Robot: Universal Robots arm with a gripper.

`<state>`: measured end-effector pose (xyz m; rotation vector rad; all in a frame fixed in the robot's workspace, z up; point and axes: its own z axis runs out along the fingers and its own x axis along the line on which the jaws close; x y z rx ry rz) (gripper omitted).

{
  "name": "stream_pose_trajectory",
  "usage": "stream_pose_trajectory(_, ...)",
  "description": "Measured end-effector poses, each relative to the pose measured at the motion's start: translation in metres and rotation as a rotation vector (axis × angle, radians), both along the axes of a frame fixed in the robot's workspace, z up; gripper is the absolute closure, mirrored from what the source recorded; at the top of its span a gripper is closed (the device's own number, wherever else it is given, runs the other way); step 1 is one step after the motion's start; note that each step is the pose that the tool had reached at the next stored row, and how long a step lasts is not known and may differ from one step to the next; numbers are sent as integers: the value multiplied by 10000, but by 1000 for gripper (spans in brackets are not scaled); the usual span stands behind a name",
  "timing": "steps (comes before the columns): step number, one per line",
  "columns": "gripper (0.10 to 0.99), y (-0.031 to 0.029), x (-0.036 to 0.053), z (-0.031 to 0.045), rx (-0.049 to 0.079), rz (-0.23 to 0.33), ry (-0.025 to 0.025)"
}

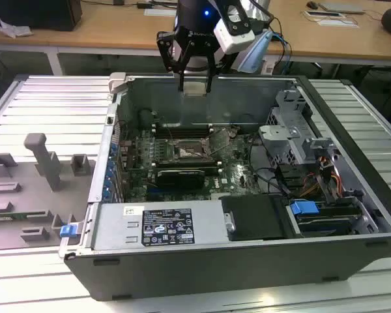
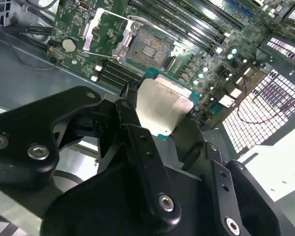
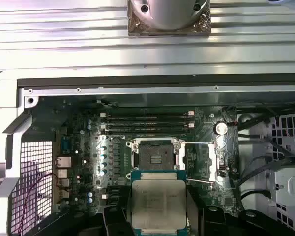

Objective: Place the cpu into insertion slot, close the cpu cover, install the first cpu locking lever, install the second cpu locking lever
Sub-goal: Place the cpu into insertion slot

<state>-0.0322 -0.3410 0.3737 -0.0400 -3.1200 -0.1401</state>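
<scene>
Second wrist view: cpu point(image 2: 163, 104) pinched in pincer point(image 2: 161, 118), 1 edge hidden behind fingers point(image 2: 137, 135).

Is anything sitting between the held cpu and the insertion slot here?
Nothing visible. The gripper holds the cpu above the open case, and the insertion slot lies bare, its cpu cover swung open beside it.
</scene>
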Motion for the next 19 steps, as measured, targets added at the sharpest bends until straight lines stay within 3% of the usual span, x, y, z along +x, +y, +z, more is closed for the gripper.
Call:
stream_pose_trajectory(5,549,0,0,-2,-4,-324,0)
stream_pose_trajectory(11,549,0,0,-16,-11,-1377,0)
stream_pose_trajectory(19,549,0,0,-16,-11,-2002,1)
